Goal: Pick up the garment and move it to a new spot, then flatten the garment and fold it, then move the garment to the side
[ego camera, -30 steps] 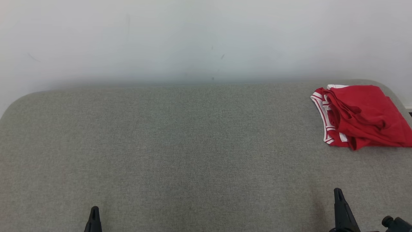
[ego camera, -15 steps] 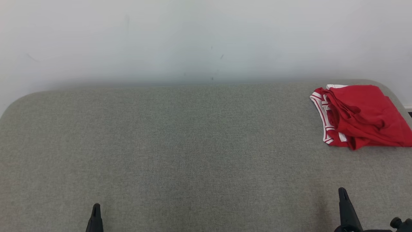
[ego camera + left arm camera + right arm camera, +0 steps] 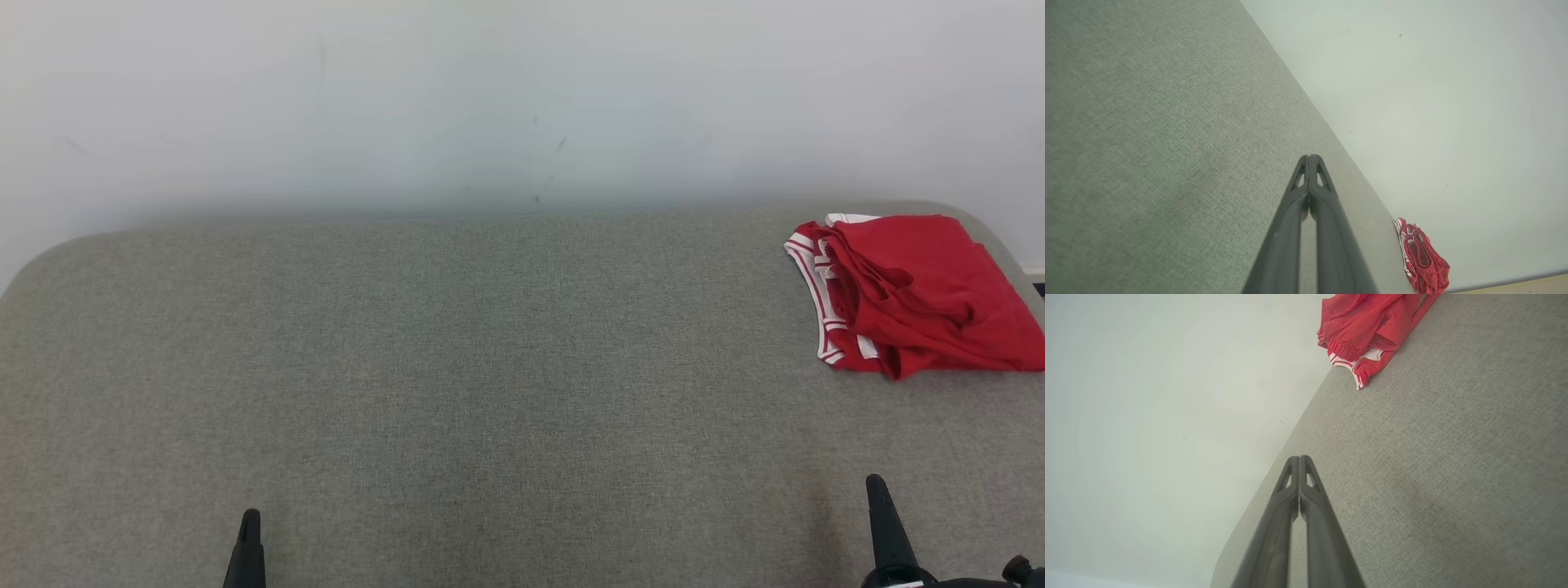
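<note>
The loosely folded red garment with white-striped trim (image 3: 918, 294) lies at the far right corner of the grey fabric-covered table (image 3: 490, 367), close to its rounded edge beside the white wall (image 3: 522, 98). A wide stretch of grey cloth separates it from the left gripper (image 3: 249, 516) and right gripper (image 3: 875, 483) at the near edge. Both have their fingers pressed together and hold nothing.

I see a red garment (image 3: 914, 294) with white-striped trim, a grey-green woven surface (image 3: 490, 367), a pale off-white wall (image 3: 490, 98), and dark grey fingers (image 3: 1327, 212)
</note>
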Controlling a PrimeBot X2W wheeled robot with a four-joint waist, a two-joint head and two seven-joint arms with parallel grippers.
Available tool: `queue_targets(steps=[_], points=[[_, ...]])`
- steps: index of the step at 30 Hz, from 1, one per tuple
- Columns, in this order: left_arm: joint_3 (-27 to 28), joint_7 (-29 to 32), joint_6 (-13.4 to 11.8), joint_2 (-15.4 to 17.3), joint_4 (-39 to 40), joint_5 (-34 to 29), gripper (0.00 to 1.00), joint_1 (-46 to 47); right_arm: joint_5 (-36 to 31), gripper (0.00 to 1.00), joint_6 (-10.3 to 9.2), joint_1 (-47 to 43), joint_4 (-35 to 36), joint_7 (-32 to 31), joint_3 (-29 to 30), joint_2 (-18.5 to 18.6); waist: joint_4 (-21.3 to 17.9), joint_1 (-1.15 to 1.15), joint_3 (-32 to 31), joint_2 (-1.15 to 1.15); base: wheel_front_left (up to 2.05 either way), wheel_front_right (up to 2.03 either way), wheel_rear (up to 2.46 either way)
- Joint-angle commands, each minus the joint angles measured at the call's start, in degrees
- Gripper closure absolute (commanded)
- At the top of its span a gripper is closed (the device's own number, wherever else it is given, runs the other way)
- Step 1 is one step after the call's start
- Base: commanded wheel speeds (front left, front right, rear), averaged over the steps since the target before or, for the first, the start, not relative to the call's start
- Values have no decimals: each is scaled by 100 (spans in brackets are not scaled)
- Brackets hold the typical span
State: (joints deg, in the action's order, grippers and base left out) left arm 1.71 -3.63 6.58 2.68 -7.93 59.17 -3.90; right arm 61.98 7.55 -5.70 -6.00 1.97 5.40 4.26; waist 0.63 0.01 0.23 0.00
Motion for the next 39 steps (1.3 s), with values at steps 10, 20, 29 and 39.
queue_targets(steps=[10, 20, 29, 39], points=[[-33, 144, 50, 23, 93, 711, 100, 154, 689, 100, -6, 25, 127, -199, 102, 29, -9, 0, -1, 0, 0, 0, 0], [-57, 268, 56, 24, 105, 1278, 100, 195, 1258, 100, -7, 26, 169, -369, 180, 14, -19, 0, -3, 0, 0, 0, 0], [-75, 373, 63, 26, 113, 1764, 100, 210, 1706, 100, -8, 28, 205, -515, 249, -1, -27, 0, -4, 0, 0, 0, 0], [-99, 487, 80, 27, 127, 2287, 100, 250, 2230, 100, -9, 30, 247, -691, 329, -20, -38, 0, -6, 0, 0, 0, 0]])
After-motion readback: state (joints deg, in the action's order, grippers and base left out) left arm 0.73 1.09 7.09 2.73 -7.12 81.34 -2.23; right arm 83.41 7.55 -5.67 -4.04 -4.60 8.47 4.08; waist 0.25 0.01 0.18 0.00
